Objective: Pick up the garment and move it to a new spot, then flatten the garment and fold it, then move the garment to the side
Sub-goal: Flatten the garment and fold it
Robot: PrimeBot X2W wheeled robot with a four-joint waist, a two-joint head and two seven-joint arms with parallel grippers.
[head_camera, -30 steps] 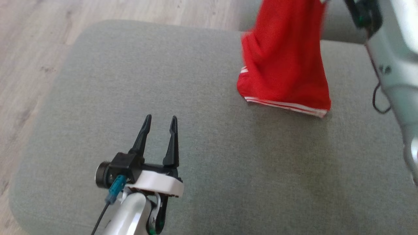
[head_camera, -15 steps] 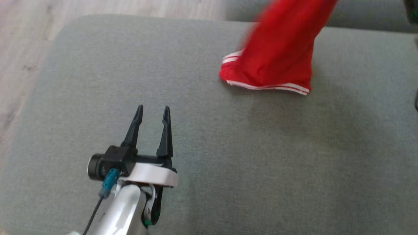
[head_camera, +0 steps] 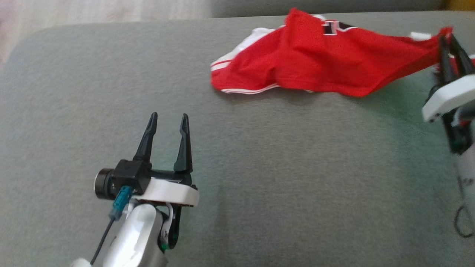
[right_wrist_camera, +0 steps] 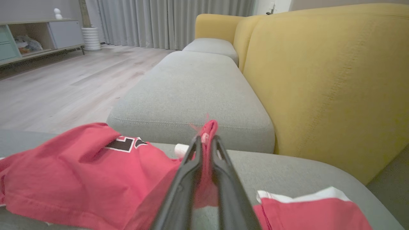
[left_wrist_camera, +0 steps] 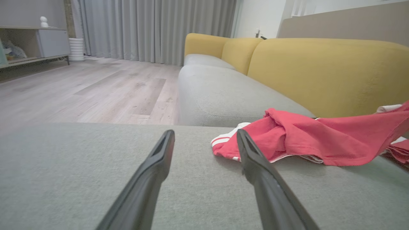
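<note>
The garment (head_camera: 315,65) is a red jersey with white trim, stretched across the far right of the grey cushion (head_camera: 259,178). My right gripper (head_camera: 447,40) is shut on a pinch of its red cloth at the right edge; in the right wrist view the fabric (right_wrist_camera: 207,127) pokes up between the closed fingers, and the garment (right_wrist_camera: 80,169) trails off to the left. My left gripper (head_camera: 167,118) stands open at the lower left, short of the garment's hem, nothing between its fingers. In the left wrist view the garment (left_wrist_camera: 319,140) lies ahead and to the right.
A yellow backrest (right_wrist_camera: 326,76) runs along the sofa behind the garment. Another grey seat cushion (right_wrist_camera: 191,92) lies beyond this one. Wooden floor (left_wrist_camera: 89,89) is off the cushion's left edge, with a shelf unit (left_wrist_camera: 35,44) and grey curtains (left_wrist_camera: 153,28) far off.
The garment hung upright from my right gripper; now it is laid out low across the cushion, pulled rightward. The head view has shifted. The left gripper stays open.
</note>
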